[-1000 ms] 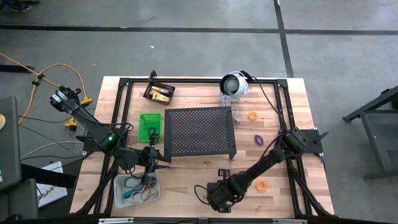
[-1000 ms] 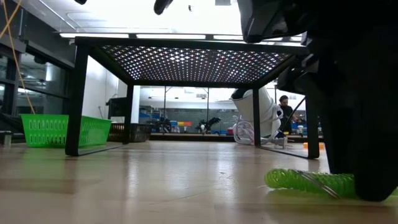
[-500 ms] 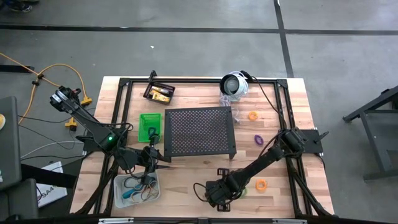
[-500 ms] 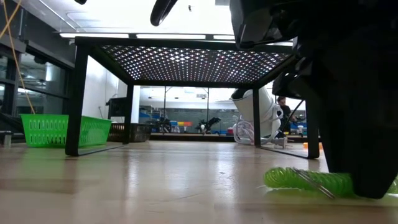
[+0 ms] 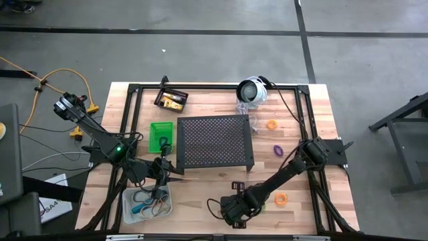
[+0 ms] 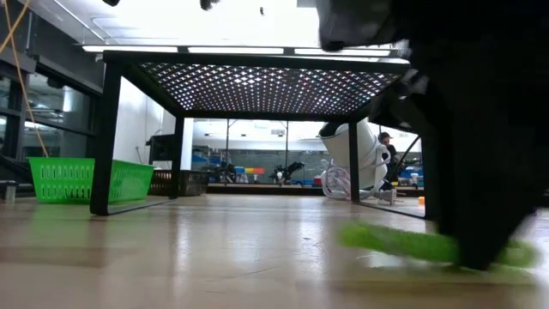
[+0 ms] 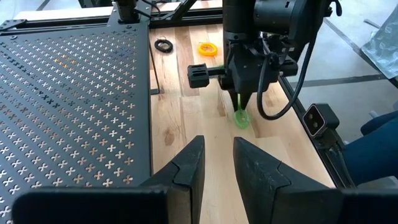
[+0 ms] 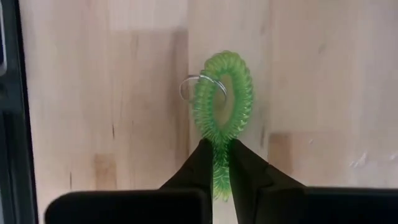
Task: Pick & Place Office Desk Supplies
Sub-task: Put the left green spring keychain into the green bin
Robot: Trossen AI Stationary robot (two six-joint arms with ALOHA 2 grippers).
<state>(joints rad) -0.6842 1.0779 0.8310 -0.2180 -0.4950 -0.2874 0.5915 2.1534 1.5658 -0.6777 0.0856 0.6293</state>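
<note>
Sorting is partly done, you can judge, going from the biggest things down. On the table (image 5: 200,194) the big perforated stand (image 5: 215,142) sits at the centre. At about seven o'clock from it the clear bin (image 5: 147,203) already holds a tangle of loops. The green bin (image 5: 160,136) lies at nine o'clock just beside the stand, and the black bin (image 5: 172,100) at eleven o'clock shows something yellow inside.

Your left gripper (image 7: 217,163) hovers by the stand's lower-left corner with its fingers apart and nothing between them.

Your right gripper (image 8: 216,163) is down at the stand's five o'clock, fingers pressed onto one end of the green coil loop (image 8: 221,102), which lies low on the wood.

Left out on the boards you have an orange loop (image 5: 281,198) just beside that arm, a purple loop (image 5: 277,150) at three o'clock, another orange loop (image 5: 272,124) at two o'clock, and a small black loop (image 7: 163,45) near the stand's leg. So several pieces remain to be binned.
</note>
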